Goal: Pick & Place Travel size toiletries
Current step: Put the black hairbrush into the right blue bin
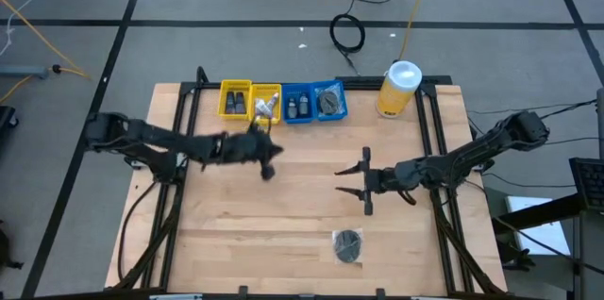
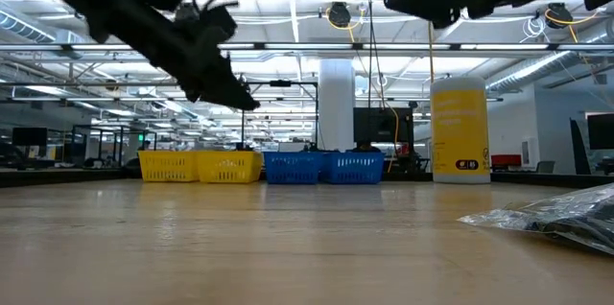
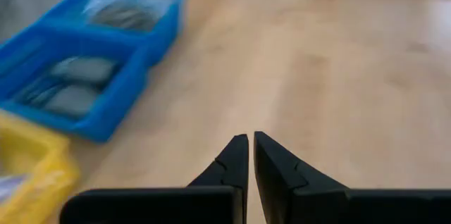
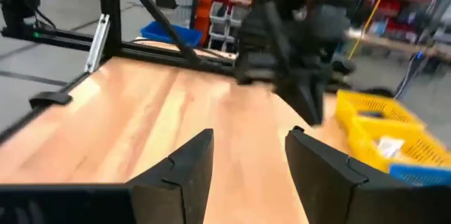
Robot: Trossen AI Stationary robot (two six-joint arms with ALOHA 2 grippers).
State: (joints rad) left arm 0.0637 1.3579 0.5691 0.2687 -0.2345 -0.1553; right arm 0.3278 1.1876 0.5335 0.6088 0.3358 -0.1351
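1. Dark round packet [image 1: 348,245] in clear wrap sits alone near the tabletop's [image 1: 283,225] near edge; other toiletries are in the yellow bins [image 1: 250,99] and blue bins [image 1: 314,102] along the far edge.
2. Left end effector [image 1: 270,158] hovers just in front of the bins, pinched closed, empty.
3. Right end effector [image 1: 363,180] hangs mid-table, fingers parted, holding nothing.

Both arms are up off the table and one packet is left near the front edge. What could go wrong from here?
The right hand is open and empty; the packet lies flat in crinkly plastic, so a grab may slip or only catch the wrap.

The left hand, shut and empty, hangs close to the bins; a careless swing could knock them.

Both arms point toward the table's middle, so a shared move risks a collision.
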